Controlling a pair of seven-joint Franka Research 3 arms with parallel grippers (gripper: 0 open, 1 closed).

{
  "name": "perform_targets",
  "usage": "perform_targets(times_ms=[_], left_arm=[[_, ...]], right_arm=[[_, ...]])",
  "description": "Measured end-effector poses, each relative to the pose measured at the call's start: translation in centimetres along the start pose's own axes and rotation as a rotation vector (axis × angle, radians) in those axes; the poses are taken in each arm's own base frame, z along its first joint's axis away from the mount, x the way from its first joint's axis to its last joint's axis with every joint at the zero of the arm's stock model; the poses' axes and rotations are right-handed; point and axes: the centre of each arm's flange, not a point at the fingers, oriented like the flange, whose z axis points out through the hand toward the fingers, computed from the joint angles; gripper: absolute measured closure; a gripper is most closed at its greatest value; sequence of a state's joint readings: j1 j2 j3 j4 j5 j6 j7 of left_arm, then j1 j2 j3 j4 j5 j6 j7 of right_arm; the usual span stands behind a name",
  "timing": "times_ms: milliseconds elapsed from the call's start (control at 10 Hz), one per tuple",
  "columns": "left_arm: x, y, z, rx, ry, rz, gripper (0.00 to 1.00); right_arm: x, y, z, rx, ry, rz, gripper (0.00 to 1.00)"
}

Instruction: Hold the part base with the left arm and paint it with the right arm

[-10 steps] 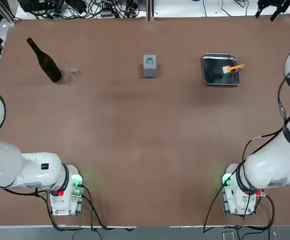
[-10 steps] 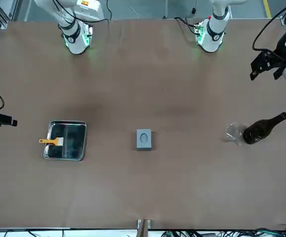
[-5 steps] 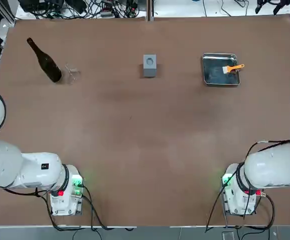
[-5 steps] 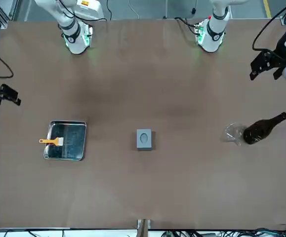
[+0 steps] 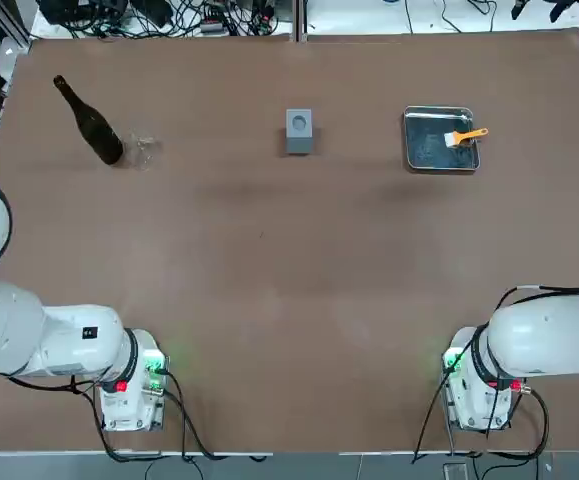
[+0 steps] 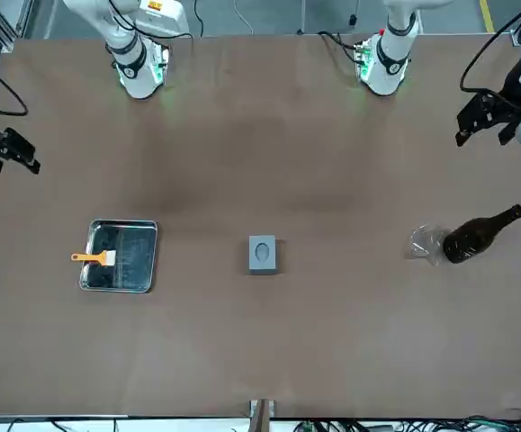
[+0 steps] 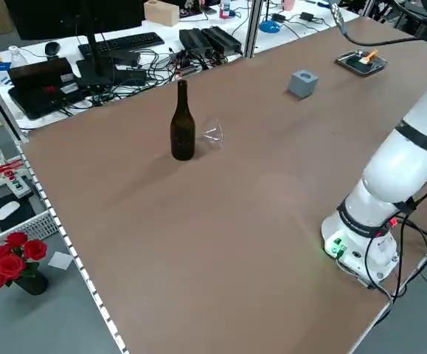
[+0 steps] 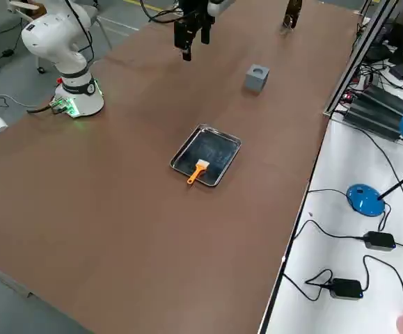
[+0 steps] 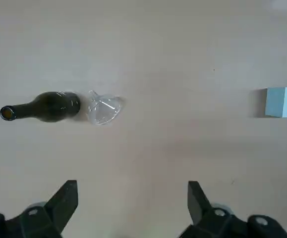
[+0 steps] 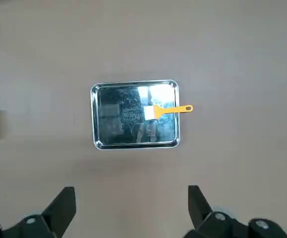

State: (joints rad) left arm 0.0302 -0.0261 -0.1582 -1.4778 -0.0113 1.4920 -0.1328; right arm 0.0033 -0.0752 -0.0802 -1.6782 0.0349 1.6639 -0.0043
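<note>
The right gripper (image 6: 6, 149), wide open and empty, has swung back from the tray's (image 5: 410, 150) side toward its base, leaving the brush (image 5: 465, 136) there at 1 o'clock and the part base (image 5: 298, 131) unheld at 12, the left gripper (image 6: 494, 115) hovering open near the bottle (image 5: 89, 122).

Even, diffuse light is falling from overhead, leaving the brown tabletop (image 5: 289, 300) uniformly lit with only faint, soft darker patches near its middle. The metal tray (image 10: 99, 119) is catching mottled white reflections across its floor, and the dark bottle (image 7: 182, 136) is carrying a thin highlight while casting almost no shadow. Green indicator lamps are glowing at both arm bases (image 5: 154, 365), tinting the white housings around them. The wrist views are looking paler and washed out, though details are staying sharp. No strong blur or edge bending is showing.
</note>
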Motion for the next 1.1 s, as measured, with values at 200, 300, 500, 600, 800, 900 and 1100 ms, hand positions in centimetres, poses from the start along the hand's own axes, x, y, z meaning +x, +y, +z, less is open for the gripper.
perform_targets(times_ms=[200,300,500,600,800,900,1100], left_arm=[[0.0,0.0,0.0,0.000,0.000,0.000,0.02],[0.0,0.0,0.0,0.000,0.000,0.000,0.02],[0.0,0.0,0.0,0.000,0.000,0.000,0.02],[0.0,0.0,0.0,0.000,0.000,0.000,0.02],[0.1,0.0,0.1,0.000,-0.002,0.000,0.02],[0.1,0.0,0.1,0.000,-0.003,0.000,0.02],[0.1,-0.1,0.2,0.000,-0.003,-0.001,0.02]], right_arm=[[-0.1,0.8,-0.3,-0.001,-0.002,0.018,0.00],[-0.1,1.4,-0.4,-0.002,-0.001,0.029,0.00],[-0.6,1.7,-0.3,-0.002,-0.036,0.035,0.00],[-0.7,1.8,-0.2,-0.002,-0.047,0.039,0.00],[-0.9,1.7,-0.1,-0.002,-0.062,0.037,0.00],[-0.9,1.4,-0.2,-0.002,-0.067,0.030,0.00],[-1.6,0.9,-1.3,-0.001,-0.066,0.022,0.00]])
